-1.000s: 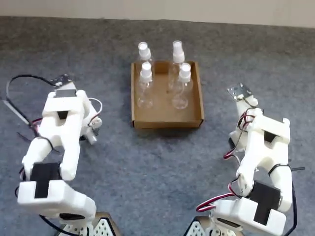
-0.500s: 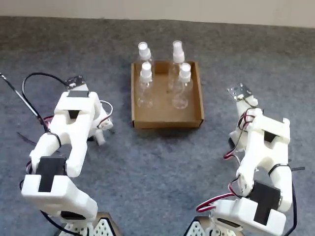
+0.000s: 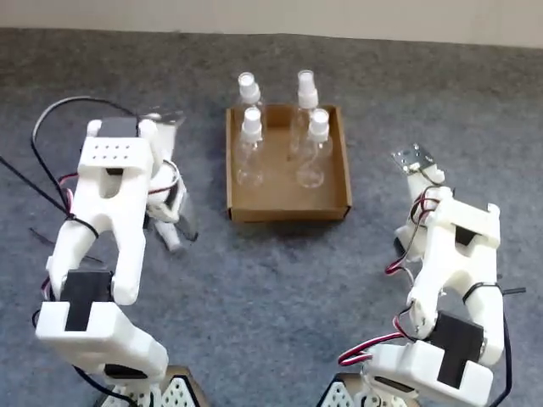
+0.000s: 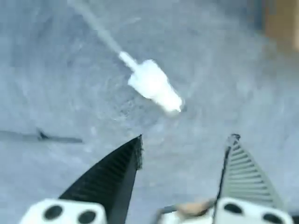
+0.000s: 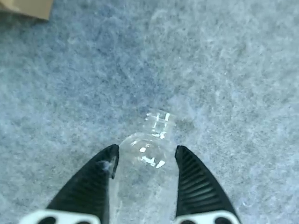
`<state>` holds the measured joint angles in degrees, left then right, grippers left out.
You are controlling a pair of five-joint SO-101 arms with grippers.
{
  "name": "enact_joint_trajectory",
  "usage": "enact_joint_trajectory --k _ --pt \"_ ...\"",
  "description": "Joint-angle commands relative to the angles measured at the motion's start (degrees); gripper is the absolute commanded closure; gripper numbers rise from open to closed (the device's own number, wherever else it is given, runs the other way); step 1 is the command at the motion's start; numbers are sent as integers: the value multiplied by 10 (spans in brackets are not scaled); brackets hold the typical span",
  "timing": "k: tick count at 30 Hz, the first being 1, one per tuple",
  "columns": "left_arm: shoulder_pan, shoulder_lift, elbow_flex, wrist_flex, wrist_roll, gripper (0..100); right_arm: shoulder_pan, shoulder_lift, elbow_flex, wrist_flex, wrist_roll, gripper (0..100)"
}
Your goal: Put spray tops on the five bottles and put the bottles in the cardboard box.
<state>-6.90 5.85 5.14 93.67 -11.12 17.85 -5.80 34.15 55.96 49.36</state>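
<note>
Four clear spray bottles with white tops [image 3: 251, 144] stand in the shallow brown cardboard box [image 3: 288, 209], so the step in hand looks like capping the fifth. That last clear plastic bottle [image 5: 148, 156], open at the neck, sits well to the right of the box. It is clamped between the fingers of the right gripper [image 5: 146, 148], which press against both its sides. The remaining white spray top [image 4: 154, 86] lies on its side on the grey carpeted tabletop [image 3: 280, 297] left of the box, its thin dip tube [image 4: 100, 32] trailing away from it. The left gripper [image 4: 185, 137] hovers above with its fingers spread wide apart, and the top lies just beyond their tips rather than between them. To do this well, the left arm should probably advance until the top's body is centred between the fingers. It should then close across the stout collar, not the nozzle or tube, so the tube hangs free and straight. A skewed grasp would likely make feeding the tube into the narrow neck awkward. The soft carpet may also let the top roll if nudged, so a slow, square descent seems wise.
</note>
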Motion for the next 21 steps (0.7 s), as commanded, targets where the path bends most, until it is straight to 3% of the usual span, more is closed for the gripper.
enact_joint_trajectory --k 1,5,11,21 --pt "-11 -5 -65 68 -369 745 -7 3 -6 -10 6 993" --pt "-19 0 -82 66 -518 745 -7 3 -6 -10 6 993" --pt "-15 0 -56 -11 -655 745 -7 3 -6 -10 6 993" --pt "16 1 80 -185 -784 745 -7 3 -6 -10 7 993"
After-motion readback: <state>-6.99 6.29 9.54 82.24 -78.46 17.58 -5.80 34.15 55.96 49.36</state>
